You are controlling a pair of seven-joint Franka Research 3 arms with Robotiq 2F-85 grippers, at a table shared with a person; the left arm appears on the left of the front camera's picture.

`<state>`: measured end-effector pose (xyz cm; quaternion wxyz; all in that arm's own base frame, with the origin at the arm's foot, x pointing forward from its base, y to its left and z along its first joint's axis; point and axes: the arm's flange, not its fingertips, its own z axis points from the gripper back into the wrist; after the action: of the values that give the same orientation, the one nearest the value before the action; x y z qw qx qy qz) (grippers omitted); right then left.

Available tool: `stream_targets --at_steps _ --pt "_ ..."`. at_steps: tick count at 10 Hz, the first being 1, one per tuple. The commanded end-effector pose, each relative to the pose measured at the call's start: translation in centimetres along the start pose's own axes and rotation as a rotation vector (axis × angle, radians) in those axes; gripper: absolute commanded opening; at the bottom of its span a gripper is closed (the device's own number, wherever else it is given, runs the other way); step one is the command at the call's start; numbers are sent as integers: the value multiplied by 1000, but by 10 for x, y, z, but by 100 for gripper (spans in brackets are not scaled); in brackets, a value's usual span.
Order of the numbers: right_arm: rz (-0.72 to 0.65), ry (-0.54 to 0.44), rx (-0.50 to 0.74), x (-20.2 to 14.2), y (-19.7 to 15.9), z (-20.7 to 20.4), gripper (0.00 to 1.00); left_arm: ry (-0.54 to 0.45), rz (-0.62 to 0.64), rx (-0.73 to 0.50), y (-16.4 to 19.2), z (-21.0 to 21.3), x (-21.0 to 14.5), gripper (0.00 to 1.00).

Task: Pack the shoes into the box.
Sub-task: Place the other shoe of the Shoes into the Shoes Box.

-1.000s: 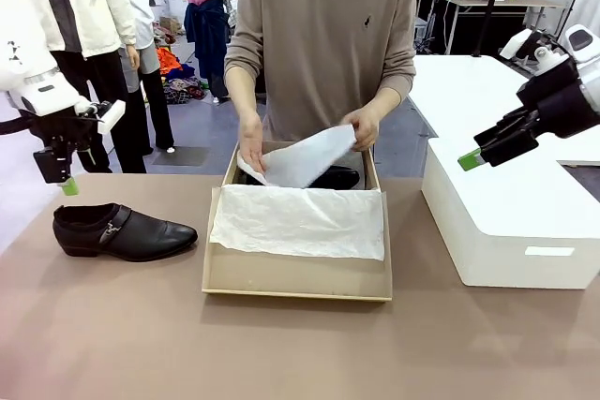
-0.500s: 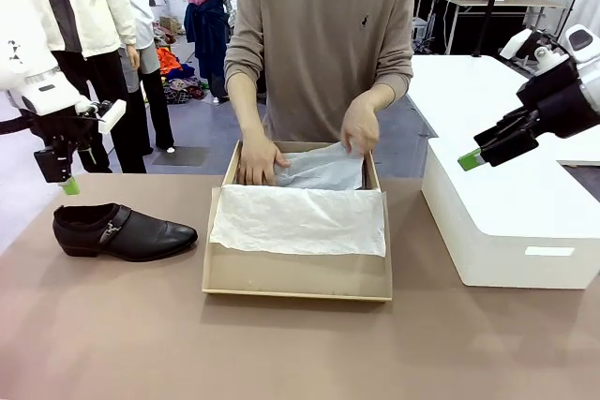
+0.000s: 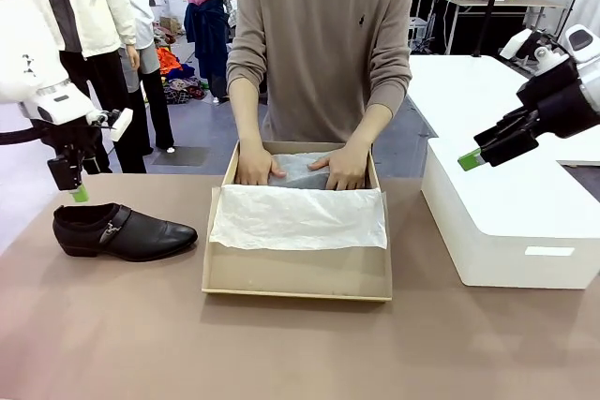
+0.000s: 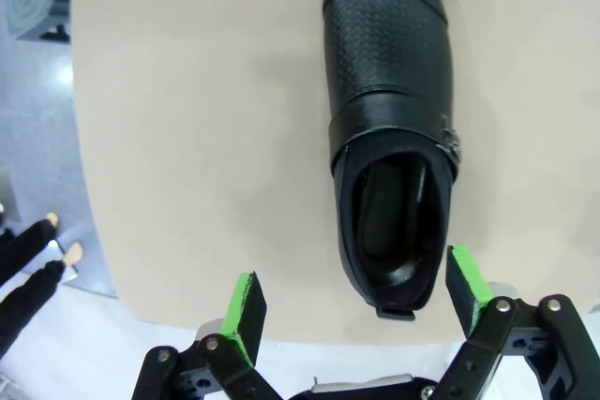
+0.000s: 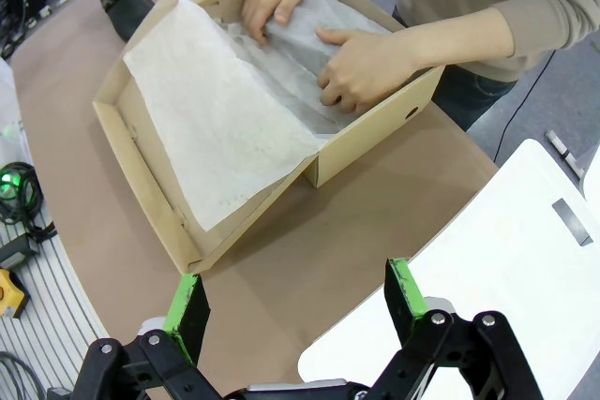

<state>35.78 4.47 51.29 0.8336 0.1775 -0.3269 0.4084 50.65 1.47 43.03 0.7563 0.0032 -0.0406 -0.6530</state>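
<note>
Hovering left gripper [image 3: 79, 192]: up over the heel end of the shoe [image 3: 122, 231], jaws spread wide, nothing in them.
Shoe: lying on its sole near the table's [image 3: 281, 353] left edge, toe aimed at the box [image 3: 295, 274], just short of it.
Box: middle of the table, back wall towards the far edge, lid flap folded down flat on the near side.
Tissue paper [image 3: 300, 217]: draped out over that flap, and more of it is tucked inside.
Person: one hand [image 3: 255, 168] and the other hand [image 3: 345, 168] both pressing the paper flat inside the box; what lies under it I cannot tell.
Right gripper [image 3: 473, 158]: parked above the white box [image 3: 516, 222] at the right edge, jaws wide, empty.
Step in hand: picking up this shoe, by my reading.
Doing it well: in the left wrist view the heel sits closer to one pad than the other, so centre first, then come straight down and pinch across the narrow opening by the strap.
Watch out: glossy leather looks slippery, so go deep, not just the rim.
Timing: hands are in the box, so carry over only once they clear.
</note>
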Motion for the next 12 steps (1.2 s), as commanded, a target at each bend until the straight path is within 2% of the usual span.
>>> stream_targets --at_steps 1,12 --pt "20 -24 15 0 -4 0 100 12 6 11 6 -6 0 100" --pt "20 -24 15 0 -4 0 100 -21 -2 -73 33 -62 -22 100"
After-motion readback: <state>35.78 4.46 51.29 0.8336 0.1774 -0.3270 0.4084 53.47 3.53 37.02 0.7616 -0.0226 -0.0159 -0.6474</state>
